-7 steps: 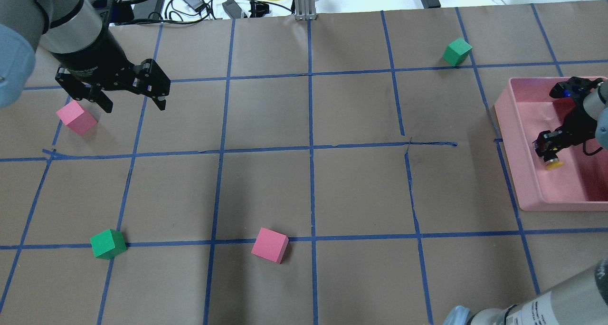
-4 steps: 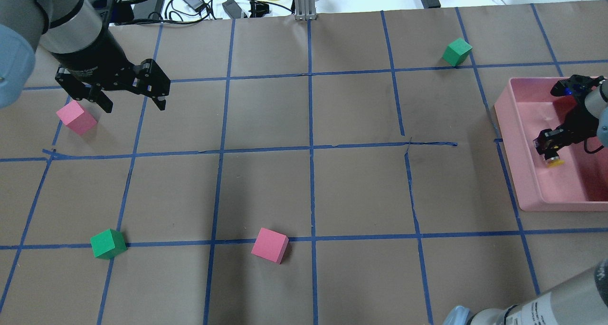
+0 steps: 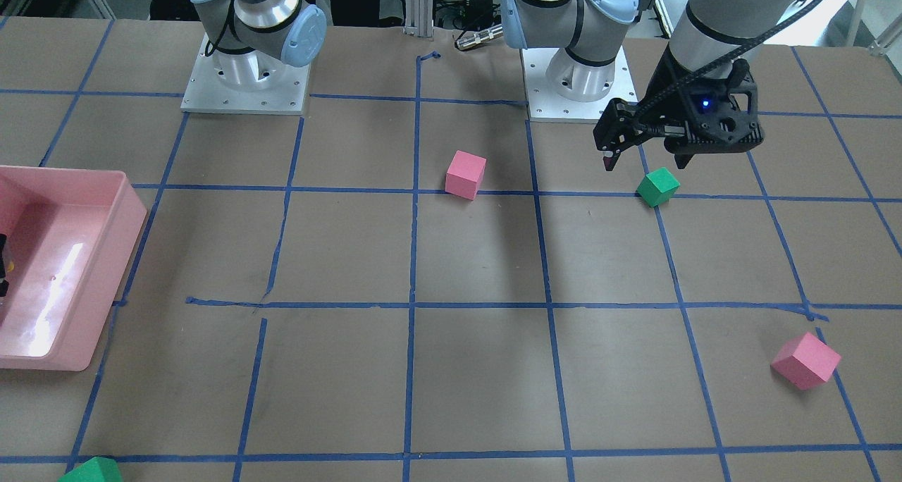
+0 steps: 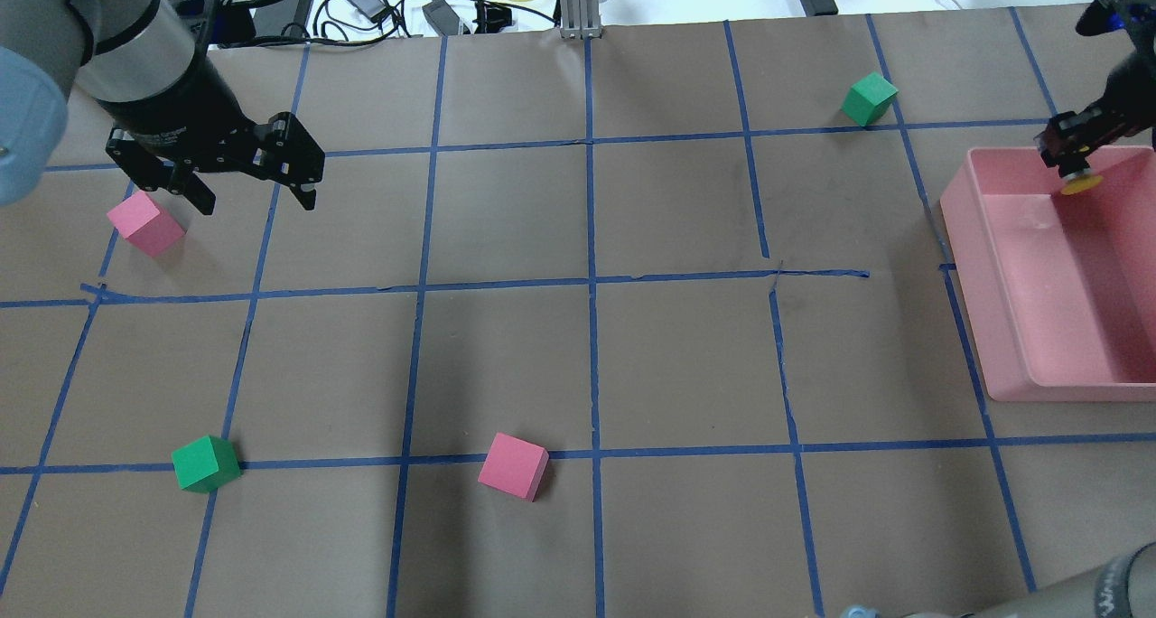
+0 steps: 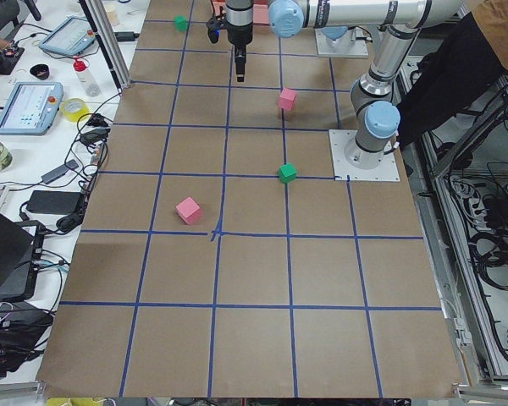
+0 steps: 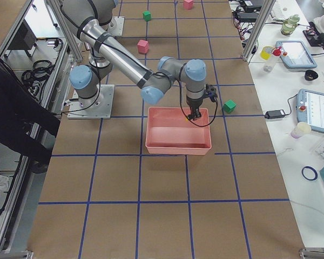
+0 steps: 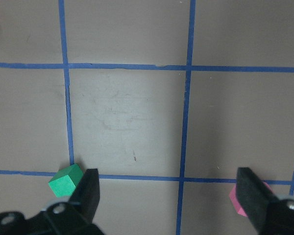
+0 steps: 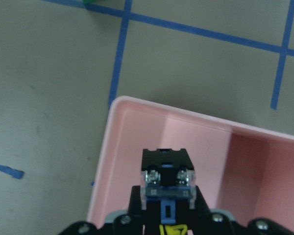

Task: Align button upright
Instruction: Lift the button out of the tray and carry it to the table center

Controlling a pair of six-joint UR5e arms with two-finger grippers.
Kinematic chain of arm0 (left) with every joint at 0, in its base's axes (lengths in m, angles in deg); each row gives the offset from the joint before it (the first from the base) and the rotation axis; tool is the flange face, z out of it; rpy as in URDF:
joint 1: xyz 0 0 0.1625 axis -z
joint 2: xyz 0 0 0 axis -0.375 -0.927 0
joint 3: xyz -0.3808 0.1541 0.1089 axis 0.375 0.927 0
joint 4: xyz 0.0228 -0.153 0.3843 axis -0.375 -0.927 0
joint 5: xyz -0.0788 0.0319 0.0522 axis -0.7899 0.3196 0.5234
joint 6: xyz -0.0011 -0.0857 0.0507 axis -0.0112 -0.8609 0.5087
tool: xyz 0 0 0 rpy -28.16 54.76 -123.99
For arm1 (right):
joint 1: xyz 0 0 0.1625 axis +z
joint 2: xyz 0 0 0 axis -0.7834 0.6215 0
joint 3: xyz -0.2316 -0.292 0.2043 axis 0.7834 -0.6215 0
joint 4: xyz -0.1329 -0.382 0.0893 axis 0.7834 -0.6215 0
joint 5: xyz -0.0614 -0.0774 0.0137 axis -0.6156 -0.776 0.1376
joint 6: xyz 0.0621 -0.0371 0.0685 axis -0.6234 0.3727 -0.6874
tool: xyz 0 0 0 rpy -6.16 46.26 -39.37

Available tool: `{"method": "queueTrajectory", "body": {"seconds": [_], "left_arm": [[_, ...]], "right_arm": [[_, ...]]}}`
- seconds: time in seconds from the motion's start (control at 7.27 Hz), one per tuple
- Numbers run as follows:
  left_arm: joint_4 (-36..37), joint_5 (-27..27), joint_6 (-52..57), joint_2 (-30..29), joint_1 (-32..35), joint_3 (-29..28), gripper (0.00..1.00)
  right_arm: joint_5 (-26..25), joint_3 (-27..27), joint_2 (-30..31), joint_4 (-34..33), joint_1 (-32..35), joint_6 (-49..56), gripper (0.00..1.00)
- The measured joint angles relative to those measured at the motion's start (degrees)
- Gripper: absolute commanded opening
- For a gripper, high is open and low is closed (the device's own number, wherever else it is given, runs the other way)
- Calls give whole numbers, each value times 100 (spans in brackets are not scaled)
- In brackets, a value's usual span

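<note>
At the right side of the table, we see the right gripper (image 4: 1068, 159) closed on the button (image 4: 1080, 182). It holds the button over the far end of the pink tray (image 4: 971, 238), close to the far rim. In the overhead view the yellow cap pokes out just below the fingertips. From the wrist camera we look along the pinched button (image 8: 166, 177), with its black body and two small screws, and the tray's rim and inner wall behind it. We cannot tell from these views whether the button is upright.

On the far left, the left gripper (image 4: 257, 204) hangs above the table with its fingers (image 7: 88, 192) spread wide and nothing between them. A pink cube (image 4: 144, 223) lies just left of it, not touching. Nearer to us on the left is a green cube (image 4: 206, 463). A second pink cube (image 4: 513, 465) lies near the middle, and another green cube (image 4: 869, 98) sits far off toward the right, beyond the tray.
</note>
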Motion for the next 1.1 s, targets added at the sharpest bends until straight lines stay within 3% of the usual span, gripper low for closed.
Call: {"method": "queueTrajectory", "body": {"seconds": [0.69,1.1], "left_arm": [[1,0,0,0,-7,0,100],[1,0,0,0,-7,0,100]], "right_arm": [[94,-110,-43,82,2652,-3767,0],[191,-99,-452,-338,4050,-5146,0]]}}
